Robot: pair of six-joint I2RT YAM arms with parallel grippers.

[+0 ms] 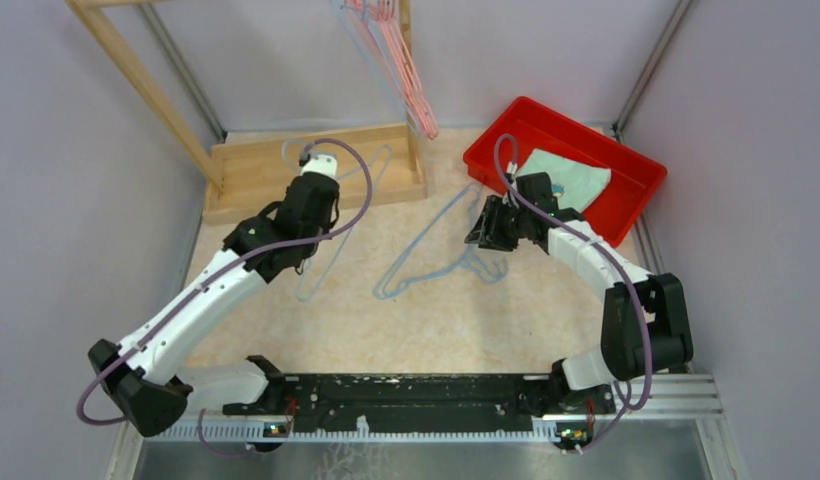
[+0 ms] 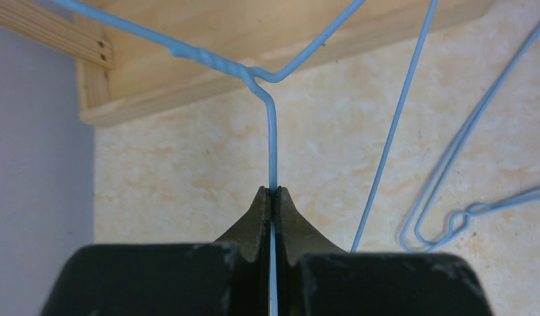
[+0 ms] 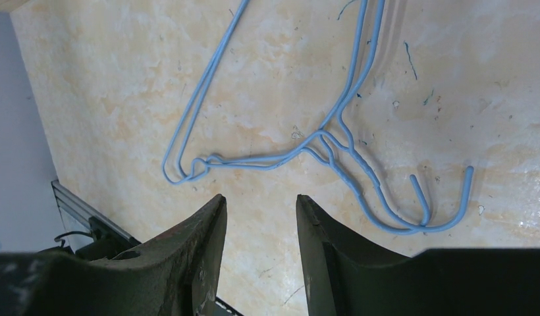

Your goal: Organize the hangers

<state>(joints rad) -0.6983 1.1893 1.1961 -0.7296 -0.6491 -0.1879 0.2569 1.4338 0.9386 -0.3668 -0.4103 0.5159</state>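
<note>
A marbled beige table [image 1: 446, 320] carries a wooden rack [image 1: 316, 175] at the back, with pink-red hangers [image 1: 411, 90] hanging beside its right post. Light blue hangers [image 1: 431, 260] lie flat mid-table. They are likely light, springy and quick to tangle, and best pinched at the stiff twisted neck under the hook. All are thin wire triangles. The left gripper [image 2: 272, 197] is clamped on one blue hanger [image 2: 274, 138] just below its twist, near the rack's base. The right gripper [image 3: 257, 214] hovers above two overlapping ones, jaws partly parted and empty.
</note>
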